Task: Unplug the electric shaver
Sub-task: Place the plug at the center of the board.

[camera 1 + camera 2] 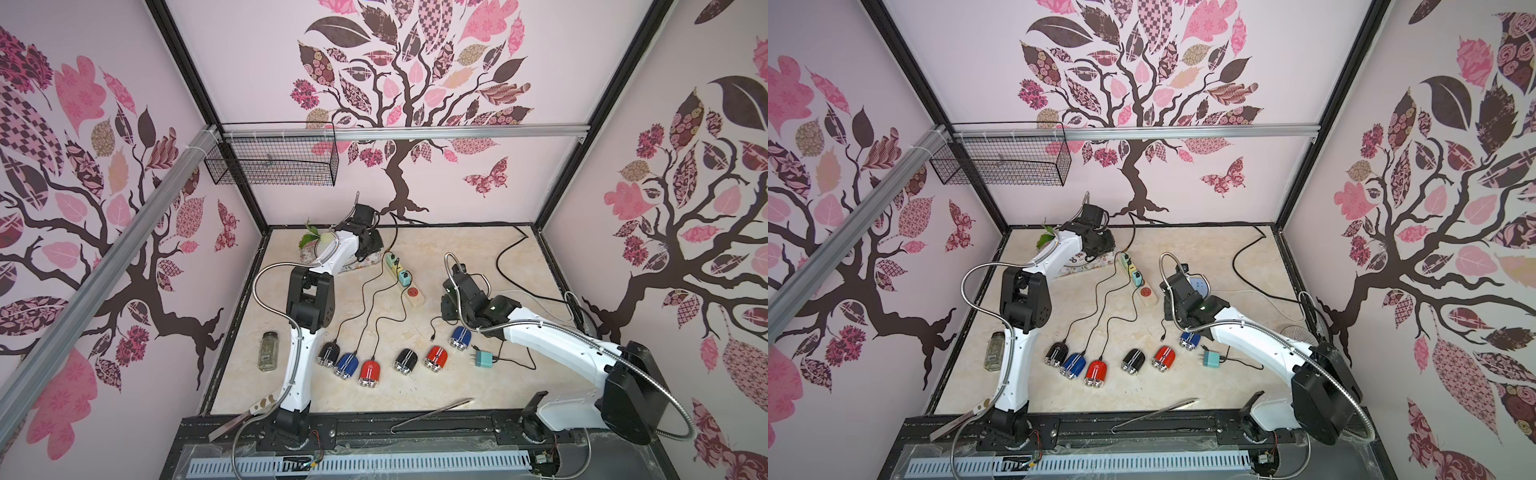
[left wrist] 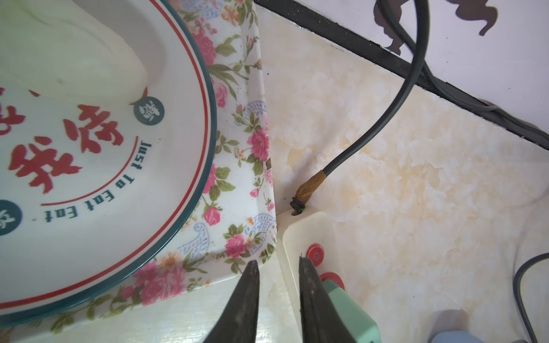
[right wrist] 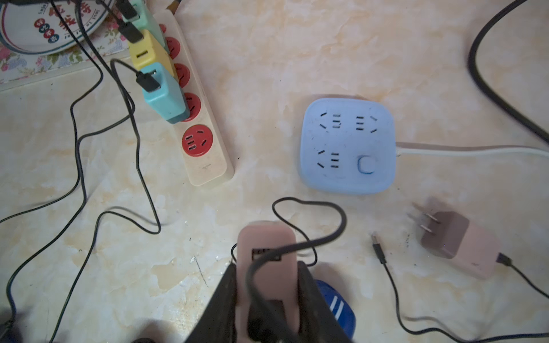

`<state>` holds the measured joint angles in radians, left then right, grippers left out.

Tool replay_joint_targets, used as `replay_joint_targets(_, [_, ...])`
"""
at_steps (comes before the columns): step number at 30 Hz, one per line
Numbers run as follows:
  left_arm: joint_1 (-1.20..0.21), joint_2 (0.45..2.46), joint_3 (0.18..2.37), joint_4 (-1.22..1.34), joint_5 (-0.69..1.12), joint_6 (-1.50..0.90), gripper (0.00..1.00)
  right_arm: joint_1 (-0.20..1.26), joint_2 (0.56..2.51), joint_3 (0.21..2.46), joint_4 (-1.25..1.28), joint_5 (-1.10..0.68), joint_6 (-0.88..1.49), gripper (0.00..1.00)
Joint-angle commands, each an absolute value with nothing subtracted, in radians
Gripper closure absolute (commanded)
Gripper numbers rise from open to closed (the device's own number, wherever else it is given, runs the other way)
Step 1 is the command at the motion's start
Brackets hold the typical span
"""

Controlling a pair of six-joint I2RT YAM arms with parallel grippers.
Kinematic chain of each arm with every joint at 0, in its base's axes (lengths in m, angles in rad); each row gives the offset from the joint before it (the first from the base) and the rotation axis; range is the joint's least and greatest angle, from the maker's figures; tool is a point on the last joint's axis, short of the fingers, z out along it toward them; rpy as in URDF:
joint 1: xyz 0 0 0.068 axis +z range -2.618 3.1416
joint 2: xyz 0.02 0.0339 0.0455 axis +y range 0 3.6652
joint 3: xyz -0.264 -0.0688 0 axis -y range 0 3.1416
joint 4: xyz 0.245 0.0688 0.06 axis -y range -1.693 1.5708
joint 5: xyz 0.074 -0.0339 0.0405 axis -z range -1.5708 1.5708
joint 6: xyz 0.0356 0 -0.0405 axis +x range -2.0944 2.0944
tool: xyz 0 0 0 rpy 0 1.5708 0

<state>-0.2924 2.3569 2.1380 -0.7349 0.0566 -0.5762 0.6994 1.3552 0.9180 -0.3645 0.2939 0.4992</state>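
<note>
**A:** Right gripper (image 3: 267, 268), please.

**B:** Clenched on a pink rectangular plastic adapter (image 3: 267, 237), jaws pressed against its two long sides. A thin black cable (image 3: 332, 208) looped across the adapter's face.

**A:** And the shaver?

**B:** A blue striped electric shaver (image 3: 335, 308) lay on the marbled cream table (image 3: 297, 59) just beside that gripper, partly hidden behind one finger. Whether the looped cable reached it, I could not tell.

**A:** Further out?

**B:** A pale blue square socket hub (image 3: 346, 145) sat ahead, apart from the held adapter. A cream power strip with red round sockets (image 3: 208, 166) lay off to one side, carrying three pastel adapters (image 3: 162, 95).

**A:** The left gripper (image 2: 277, 262)?

**B:** Released: jaws slightly parted, gripping nothing, over the strip's corded end, beside a mint-green adapter (image 2: 344, 308). A floral-print tray (image 2: 246, 148) lay just beside the strip, bearing a white plate with a teal rim (image 2: 118, 178).

**A:** Other shavers?

**B:** In both top views a black shaver (image 1: 327, 355), a second blue shaver (image 1: 347, 365) and a red shaver (image 1: 369, 374) lay in a row near the left arm, their cables running to the strip.
</note>
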Motion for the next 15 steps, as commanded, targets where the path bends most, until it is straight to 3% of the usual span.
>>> replay_joint_targets(1, [-0.282,2.291,2.077,-0.71,0.053,-0.58,0.74,0.688,1.367,0.902,-0.278,0.174,0.543,0.69])
replay_joint_targets(15, [-0.264,2.123,1.852,-0.624,0.06,-0.589,0.73,0.566,1.429,0.749,-0.041,-0.145,0.617,0.69])
